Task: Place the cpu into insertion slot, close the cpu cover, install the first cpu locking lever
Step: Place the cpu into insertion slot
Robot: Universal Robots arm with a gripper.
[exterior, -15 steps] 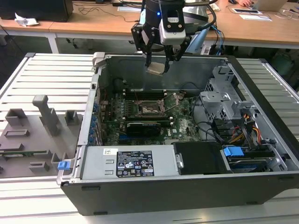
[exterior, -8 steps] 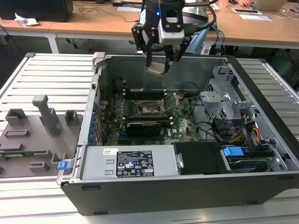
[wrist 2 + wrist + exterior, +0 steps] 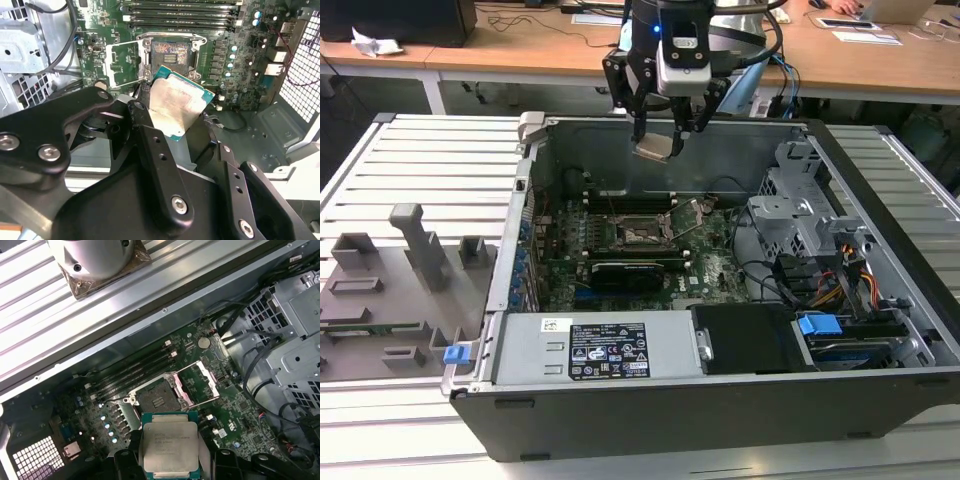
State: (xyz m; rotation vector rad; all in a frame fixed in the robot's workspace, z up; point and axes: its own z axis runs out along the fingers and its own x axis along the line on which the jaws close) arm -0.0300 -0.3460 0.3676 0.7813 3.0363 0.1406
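My gripper (image 3: 658,140) hangs above the open computer case, over its back wall, shut on the cpu (image 3: 654,150). The cpu (image 3: 177,102) is a flat square chip with a pale metal top and green edge, pinched between two black fingers (image 3: 150,145) and held tilted. It also sits in the gripper (image 3: 170,462) in the first wrist view as the cpu (image 3: 170,445). Below lies the insertion slot (image 3: 642,232), bare, its grey pin field (image 3: 170,54) exposed. The cpu cover (image 3: 122,62) is swung open beside the insertion slot (image 3: 156,399), a silver frame (image 3: 197,382) hinged at the socket's edge.
A black expansion card (image 3: 635,270) lies in front of the socket, and memory slots (image 3: 635,203) run behind it. A labelled power supply (image 3: 605,350) fills the case front. A drive cage (image 3: 800,215) and cables stand at the exterior view's right. Grey fixtures (image 3: 410,260) sit at its left.
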